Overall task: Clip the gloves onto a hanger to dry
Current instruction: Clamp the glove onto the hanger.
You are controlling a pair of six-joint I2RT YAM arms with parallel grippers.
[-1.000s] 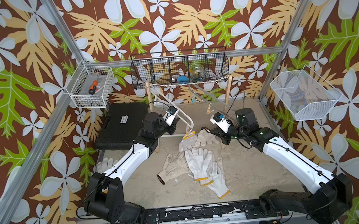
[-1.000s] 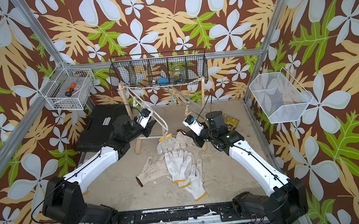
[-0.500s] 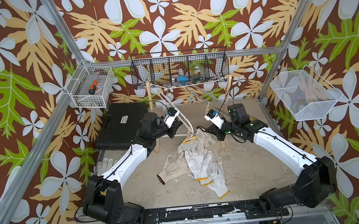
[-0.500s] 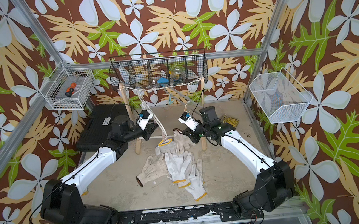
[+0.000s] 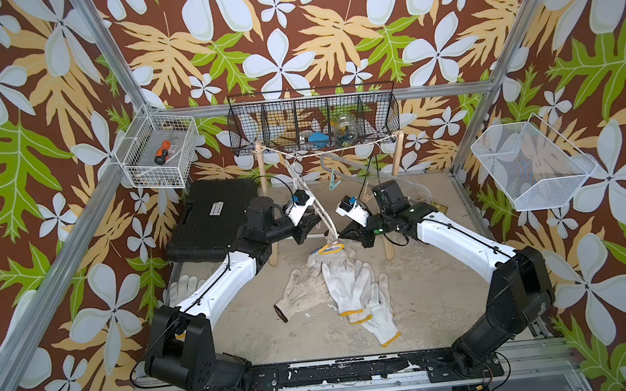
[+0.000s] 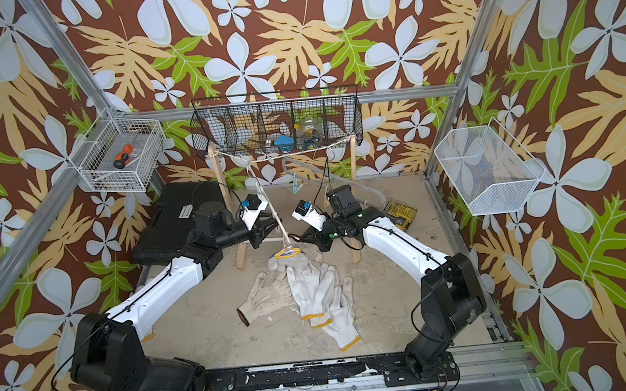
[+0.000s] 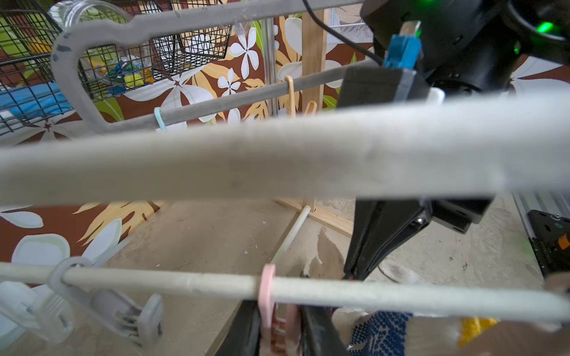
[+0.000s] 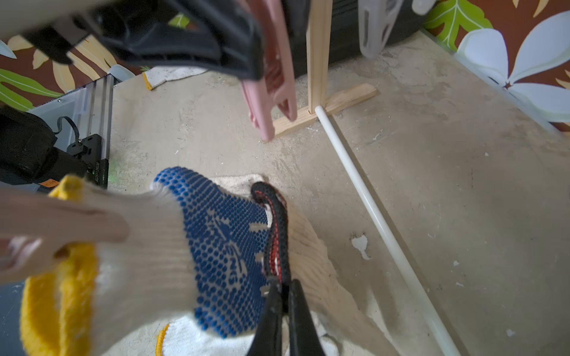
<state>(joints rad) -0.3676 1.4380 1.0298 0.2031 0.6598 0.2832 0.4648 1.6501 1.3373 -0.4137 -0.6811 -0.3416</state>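
The blue-dotted glove (image 8: 222, 246) hangs in the air over the middle of the bench (image 5: 431, 302). Its yellow cuff is uppermost and its long axis runs roughly down toward the other gloves (image 5: 352, 290) heaped beneath it. The right arm's fingers (image 8: 274, 222) are pressed together on the dark cuff of another, cream glove beside it, pinching the knit. In both top views the yellow cuff sits at about 8 o'clock from those fingers and about 5 o'clock from the left arm's fingers (image 5: 316, 229). The left arm's fingers look clamped on the pink clip (image 8: 271, 92) of the hanger (image 5: 321, 211). The clip's two prongs look parted and point down toward the cuff, but in the right wrist view they stand apart from it, with bare bench between. I'd judge the right arm has the carrying to do: lift the dark cuff rim into that mouth.
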